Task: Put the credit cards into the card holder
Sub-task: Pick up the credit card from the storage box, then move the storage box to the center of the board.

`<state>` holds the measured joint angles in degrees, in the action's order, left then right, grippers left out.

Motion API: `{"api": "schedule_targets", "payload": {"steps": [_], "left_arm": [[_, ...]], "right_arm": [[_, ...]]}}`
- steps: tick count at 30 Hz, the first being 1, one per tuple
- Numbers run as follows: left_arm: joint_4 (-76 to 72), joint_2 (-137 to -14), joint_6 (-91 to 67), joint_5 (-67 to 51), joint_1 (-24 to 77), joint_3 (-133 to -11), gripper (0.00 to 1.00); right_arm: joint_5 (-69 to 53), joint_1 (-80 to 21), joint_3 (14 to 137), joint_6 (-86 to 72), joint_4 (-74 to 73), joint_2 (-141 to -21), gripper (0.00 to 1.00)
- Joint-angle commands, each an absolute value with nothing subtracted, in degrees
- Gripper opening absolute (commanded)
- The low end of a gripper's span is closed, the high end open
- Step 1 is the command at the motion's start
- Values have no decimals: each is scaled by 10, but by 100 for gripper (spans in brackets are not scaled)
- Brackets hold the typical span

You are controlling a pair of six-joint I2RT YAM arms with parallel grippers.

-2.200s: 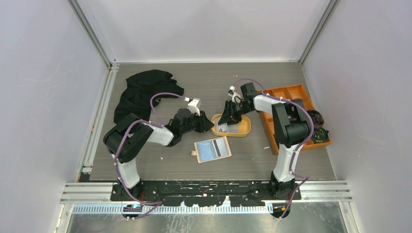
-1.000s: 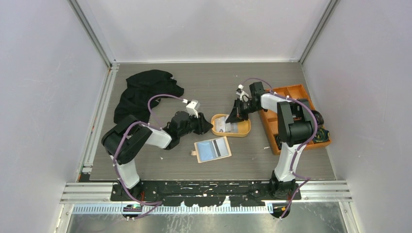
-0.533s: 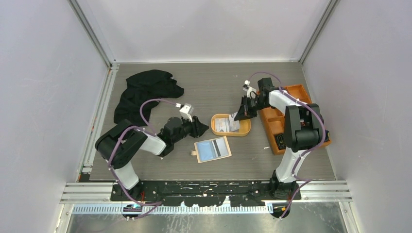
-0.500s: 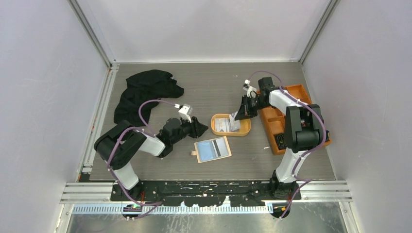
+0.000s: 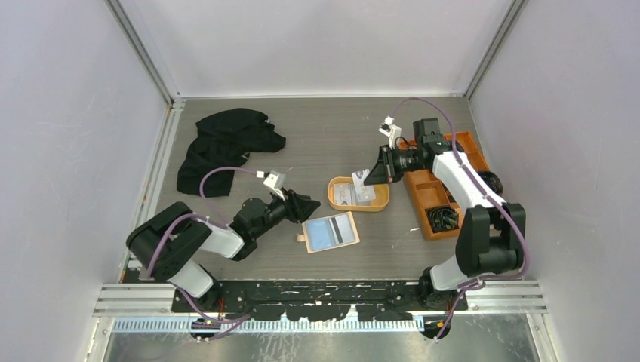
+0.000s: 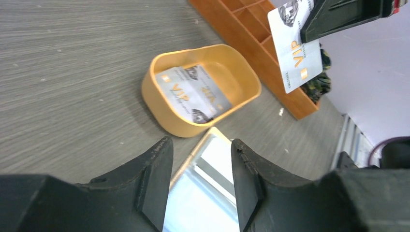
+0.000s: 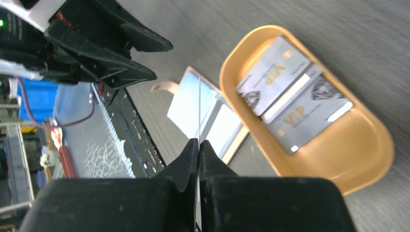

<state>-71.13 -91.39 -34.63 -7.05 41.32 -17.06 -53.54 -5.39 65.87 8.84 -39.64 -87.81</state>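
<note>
The card holder lies open on the table, pale blue-grey inside, beige rim; it also shows in the left wrist view and the right wrist view. Two whitish credit cards lie in the orange oval tray. My right gripper is shut on a third credit card, held edge-on above the tray. My left gripper is open and empty, just left of the card holder, its fingers low over it.
An orange compartmented box with dark items stands at the right. A black cloth lies at the back left. Metal rails run along the table's near edge.
My right gripper has lifted a card out of the tray and drawn back to the right. My left gripper has pulled back from the tray toward the card holder's left side.
</note>
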Motion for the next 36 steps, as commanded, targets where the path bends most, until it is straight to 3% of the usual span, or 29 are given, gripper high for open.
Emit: {"api": "schedule_targets", "payload": {"steps": [1,8,13,27,36], "left_arm": [[-636,-825,-338,-29,456,-166,47],[-360,-691,-328,59,501,-186,47],[-312,-630,-360,63,502,-155,47],[-290,-572,-402,54,501,-110,48],[-328,-602,-429,24,501,-112,48]], "right_arm": [[-626,-59,610,201,-407,-803,1],[-523,-118,543,457,-464,-732,1],[-352,-237,509,522,-407,-732,1],[-48,-340,502,516,-277,-801,1],[130,-356,472,441,-68,-836,1]]}}
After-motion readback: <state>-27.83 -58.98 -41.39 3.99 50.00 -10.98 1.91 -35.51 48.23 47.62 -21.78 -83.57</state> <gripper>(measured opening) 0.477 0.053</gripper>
